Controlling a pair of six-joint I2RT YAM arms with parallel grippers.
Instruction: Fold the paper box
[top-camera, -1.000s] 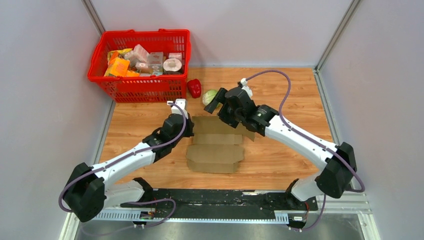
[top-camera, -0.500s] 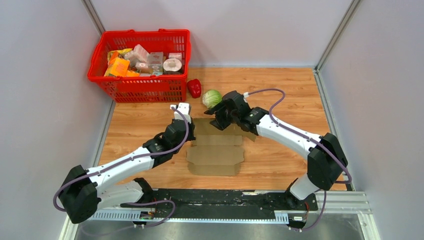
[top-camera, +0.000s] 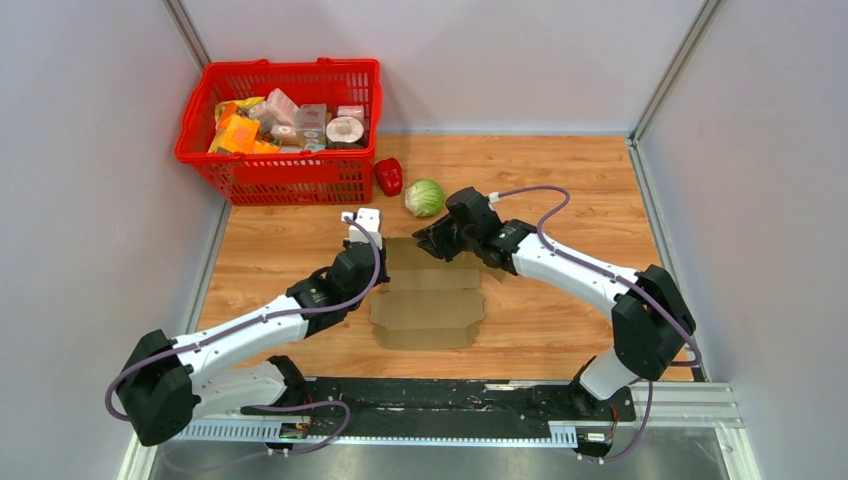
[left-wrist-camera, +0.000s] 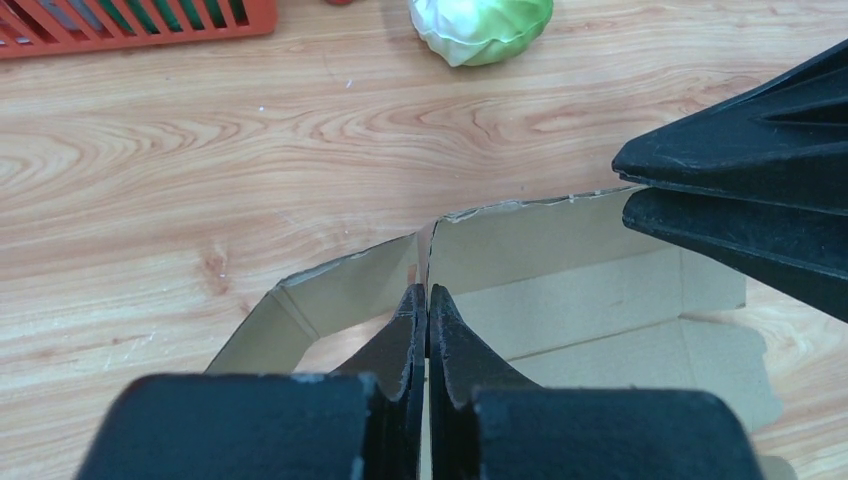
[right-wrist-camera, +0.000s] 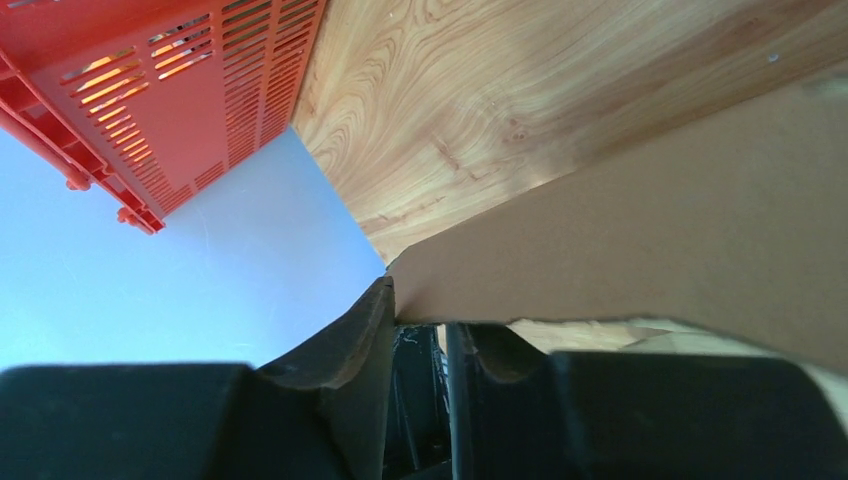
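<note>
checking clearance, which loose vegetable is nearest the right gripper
The green cabbage, just beyond the right gripper; the red pepper lies further left, beside the red basket.

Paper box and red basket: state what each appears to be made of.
The paper box looks like corrugated cardboard: matte plain brown, creased flaps, ragged edge in the left wrist view. The red basket is probably moulded plastic: slightly glossy, uniform slotted mesh walls.
</note>
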